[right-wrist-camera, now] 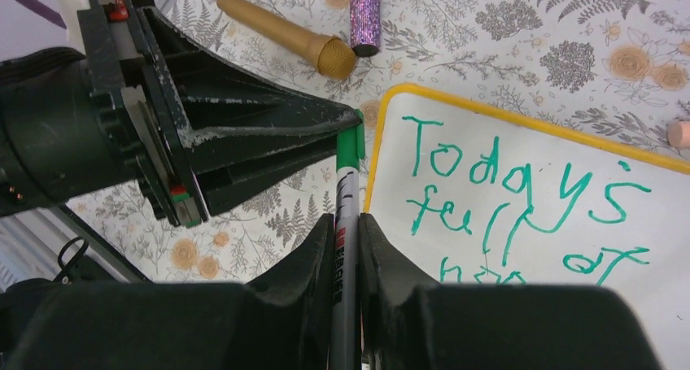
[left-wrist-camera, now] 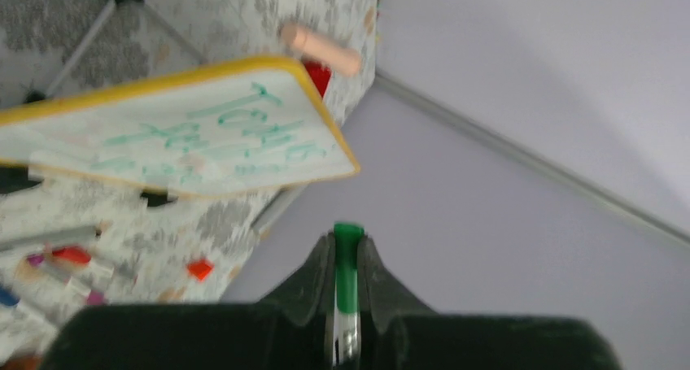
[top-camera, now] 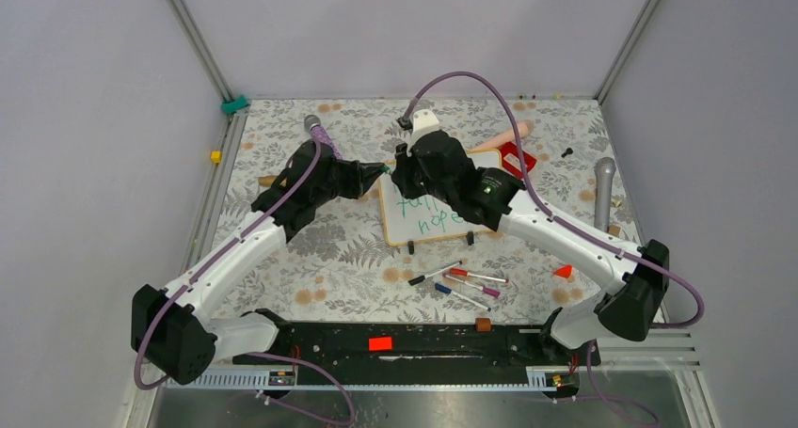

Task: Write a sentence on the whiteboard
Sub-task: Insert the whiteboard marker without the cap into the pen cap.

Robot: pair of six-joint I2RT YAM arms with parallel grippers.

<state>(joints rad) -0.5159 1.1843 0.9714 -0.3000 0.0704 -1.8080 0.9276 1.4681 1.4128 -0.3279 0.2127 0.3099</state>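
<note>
We judge the marker light, stiff and slick, best pinched mid-barrel where the right gripper clamps it, the left gripper clamped on its cap at the board's far-left corner.

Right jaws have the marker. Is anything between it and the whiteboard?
Nothing visible lies between them: the marker sits just beside the left edge of the whiteboard. The left gripper is shut on its green end from the left, and the right gripper holds the barrel.
</note>
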